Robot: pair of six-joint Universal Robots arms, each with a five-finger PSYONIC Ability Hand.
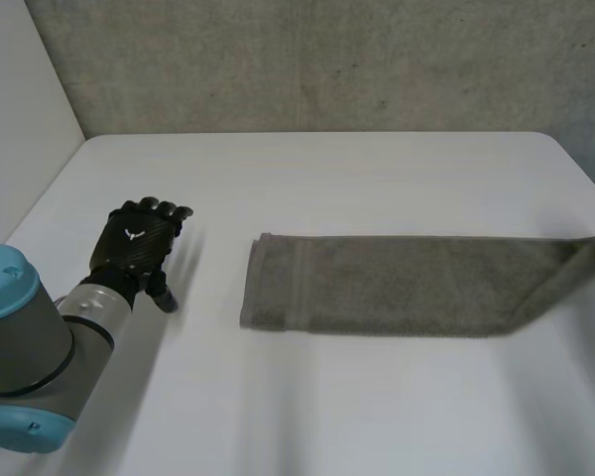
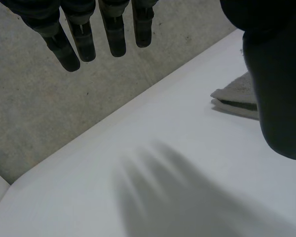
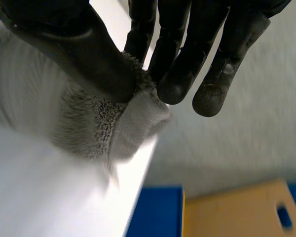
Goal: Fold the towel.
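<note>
Right robot hand (image 3: pixel 74 44) pinching one end of the long grey terry-cloth towel (image 1: pixel 397 283)
The towel lies as a folded strip across the white rounded table (image 1: pixel 327 169), its right end lifted off the surface between thumb and fingers (clearest in the right wrist view); the left robot hand (image 1: pixel 139 243) hovers off the strip's other end, not touching it, fingers straight, holding nothing

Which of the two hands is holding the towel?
The right hand: it pinches an end of the towel between thumb and fingers. The left hand is open, apart from the towel.
</note>
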